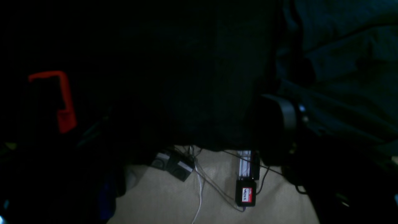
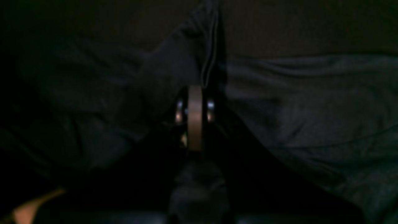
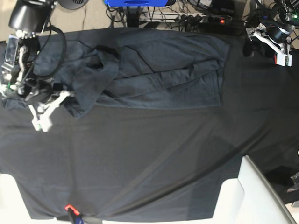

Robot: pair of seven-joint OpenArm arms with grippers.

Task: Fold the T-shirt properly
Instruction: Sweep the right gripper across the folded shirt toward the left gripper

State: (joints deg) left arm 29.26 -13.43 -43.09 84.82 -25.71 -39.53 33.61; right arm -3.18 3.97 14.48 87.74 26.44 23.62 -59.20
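The T-shirt (image 3: pixel 159 70) lies rumpled across the far half of the worktop (image 3: pixel 149 158), spreading from about ten o'clock to one o'clock in the base view, on the smoother black cloth (image 3: pixel 140 177) that covers the surface; its body is partly doubled over with long creases; one sleeve bunches toward nine o'clock. There the right gripper (image 3: pixel 58 100) sits at the sleeve's edge; the right wrist view shows its jaws pressed together on a raised ridge of the T-shirt (image 2: pixel 186 62), a hem seam standing up just above the fingertips. The left gripper (image 3: pixel 275 49) rests at two o'clock, off the shirt and well apart from it, its jaws standing wide and holding nothing; cables (image 1: pixel 202 183) lie on the floor (image 1: pixel 161 199).
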